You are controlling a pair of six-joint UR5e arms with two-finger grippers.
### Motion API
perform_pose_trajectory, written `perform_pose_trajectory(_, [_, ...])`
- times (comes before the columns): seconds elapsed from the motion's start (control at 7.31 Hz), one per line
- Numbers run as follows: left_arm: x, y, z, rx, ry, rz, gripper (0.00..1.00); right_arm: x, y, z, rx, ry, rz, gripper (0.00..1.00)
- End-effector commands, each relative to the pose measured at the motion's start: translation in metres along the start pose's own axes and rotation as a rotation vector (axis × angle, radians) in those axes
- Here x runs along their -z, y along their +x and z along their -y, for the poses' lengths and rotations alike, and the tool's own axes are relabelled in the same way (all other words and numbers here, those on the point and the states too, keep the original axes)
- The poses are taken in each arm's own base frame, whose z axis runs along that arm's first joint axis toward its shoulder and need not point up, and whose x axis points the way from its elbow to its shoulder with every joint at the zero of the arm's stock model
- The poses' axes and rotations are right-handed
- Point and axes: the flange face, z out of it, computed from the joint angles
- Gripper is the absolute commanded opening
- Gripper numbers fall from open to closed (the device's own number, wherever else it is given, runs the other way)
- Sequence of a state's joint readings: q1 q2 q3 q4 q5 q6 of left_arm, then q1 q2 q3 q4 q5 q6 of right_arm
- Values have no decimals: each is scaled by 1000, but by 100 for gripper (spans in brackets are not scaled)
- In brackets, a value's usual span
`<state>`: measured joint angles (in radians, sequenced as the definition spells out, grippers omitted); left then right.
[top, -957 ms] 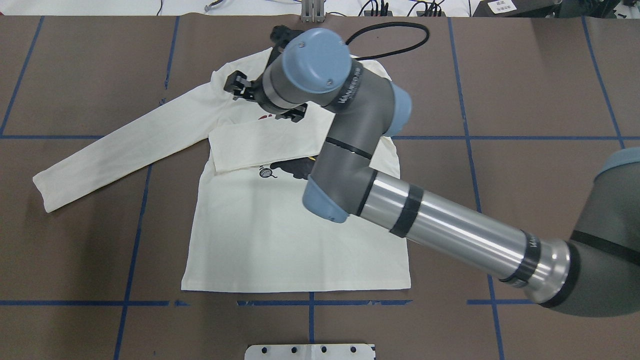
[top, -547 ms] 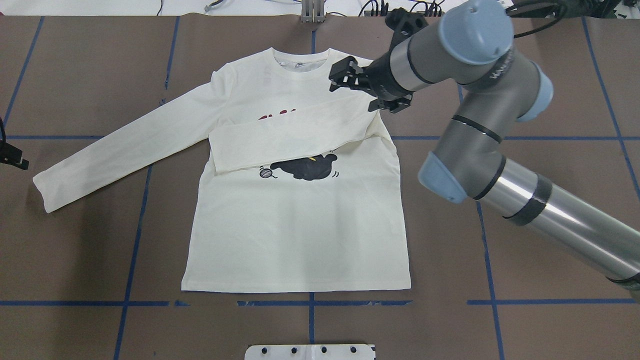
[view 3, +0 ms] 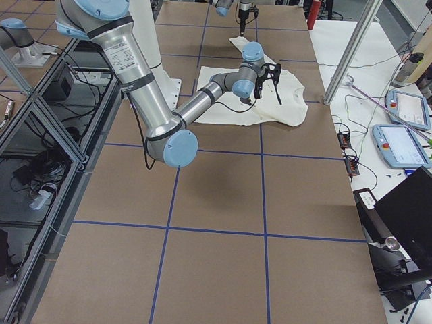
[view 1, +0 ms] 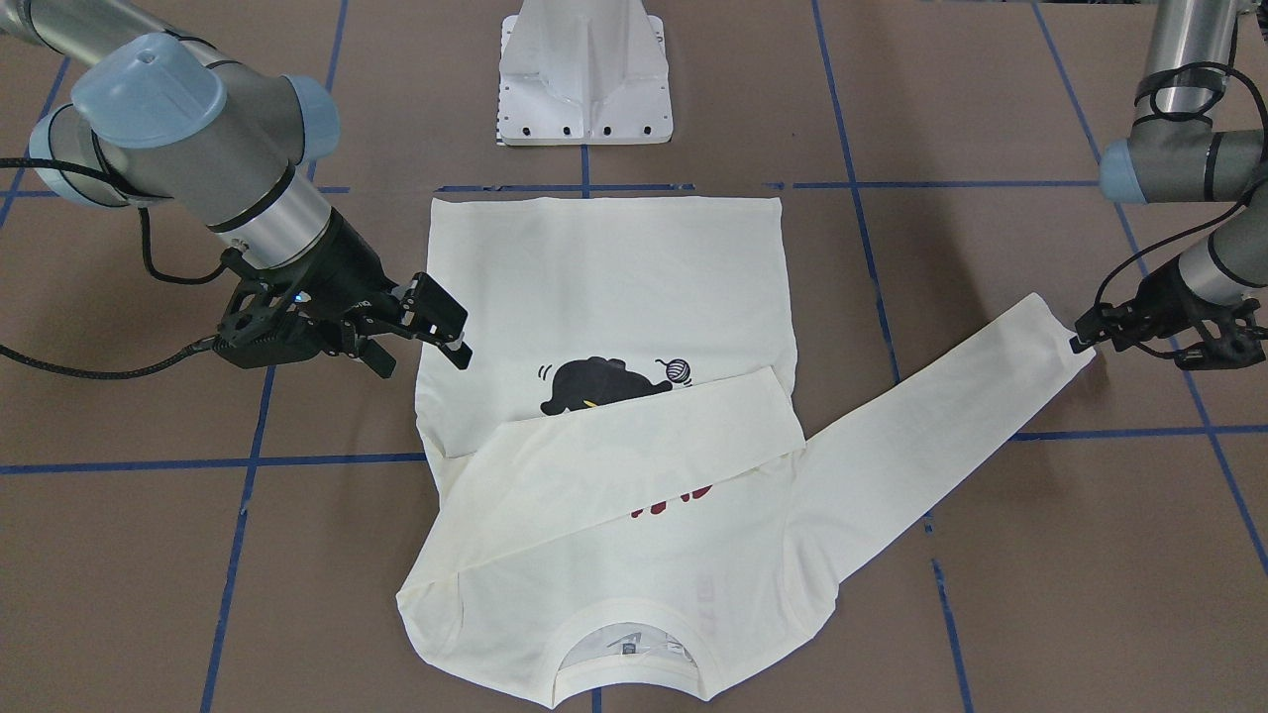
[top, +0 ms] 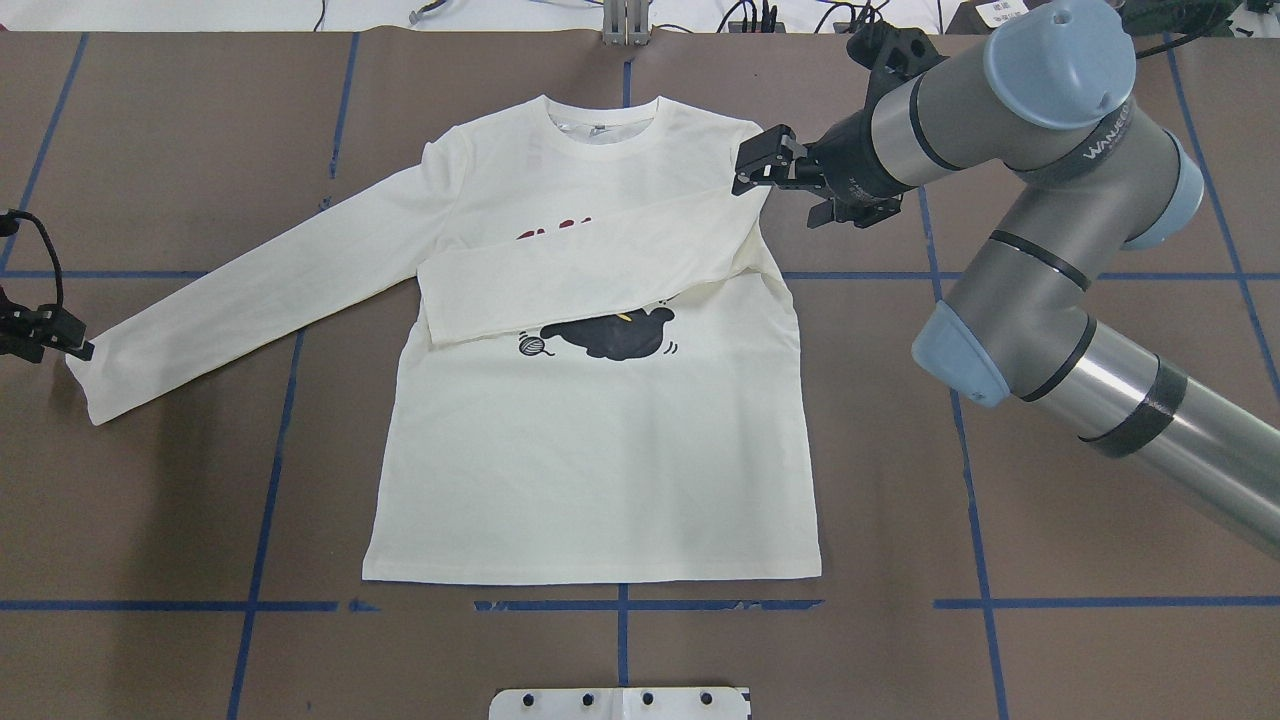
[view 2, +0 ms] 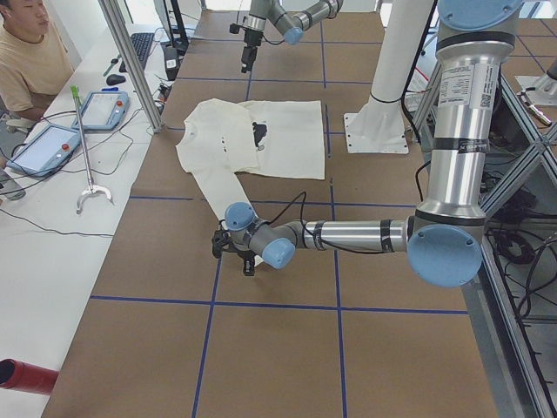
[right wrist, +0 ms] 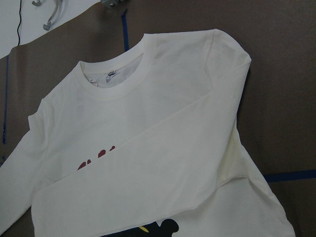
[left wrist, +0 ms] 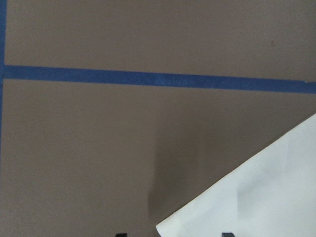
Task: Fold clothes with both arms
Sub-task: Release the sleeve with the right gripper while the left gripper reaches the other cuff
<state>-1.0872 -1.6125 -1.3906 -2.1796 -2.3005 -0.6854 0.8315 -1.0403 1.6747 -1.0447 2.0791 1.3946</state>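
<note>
The cream T-shirt (top: 600,470) lies flat, print up, on the brown table. One sleeve (top: 580,270) is folded across the chest, over the red lettering. The other sleeve (top: 260,290) stretches out to the overhead view's left. My left gripper (top: 62,342) is low at that sleeve's cuff (left wrist: 266,197); its two tips show apart at the bottom of the left wrist view, the cuff corner between them. My right gripper (top: 775,185) is open and empty, just off the shirt's shoulder beside the folded sleeve. It also shows in the front view (view 1: 421,352).
The white pedestal base (view 1: 584,74) stands at the robot's edge of the table. Blue tape lines (top: 270,450) grid the brown surface. A white side table with tablets (view 2: 52,144) and an operator (view 2: 30,52) runs along the far edge.
My right arm has swung back from over the shirt's chest to its own side, leaving the sleeve folded across. My left gripper has come in to the outstretched cuff.
</note>
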Motion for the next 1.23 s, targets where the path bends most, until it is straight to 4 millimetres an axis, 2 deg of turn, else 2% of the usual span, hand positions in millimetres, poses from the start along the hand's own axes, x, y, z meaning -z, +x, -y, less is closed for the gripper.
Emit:
perform_pose_trajectory(0.0, [-8, 6, -1, -12, -14, 4, 50, -1, 1, 0, 1, 2, -2, 100])
perform_pose_trajectory(0.14, [-5, 16, 6, -20, -3, -2, 0, -1, 1, 0, 1, 0, -2, 100])
perform_pose_trajectory(0.41, [0, 25, 9, -27, 1, -12, 0, -2, 6, 0, -2, -2, -7, 100])
perform_pose_trajectory(0.55, [22, 50, 10, -47, 19, -36, 0, 1, 7, 2, -4, 1, -5, 100])
perform_pose_trajectory(0.68, [51, 85, 6, -62, 9, -71, 0, 9, 9, 6, -7, 4, 0, 100])
perform_pose_trajectory(0.82, [92, 140, 8, -65, -23, -119, 0, 26, 24, 13, -16, 7, 1, 100])
perform_pose_trajectory(0.96, [143, 221, 28, -7, -25, -162, 0, 51, 50, 27, 14, -6, -1, 100])
perform_pose_trajectory(1.09, [194, 300, 42, 45, 0, -210, 0, 82, 88, 48, 51, -27, -6, 100])
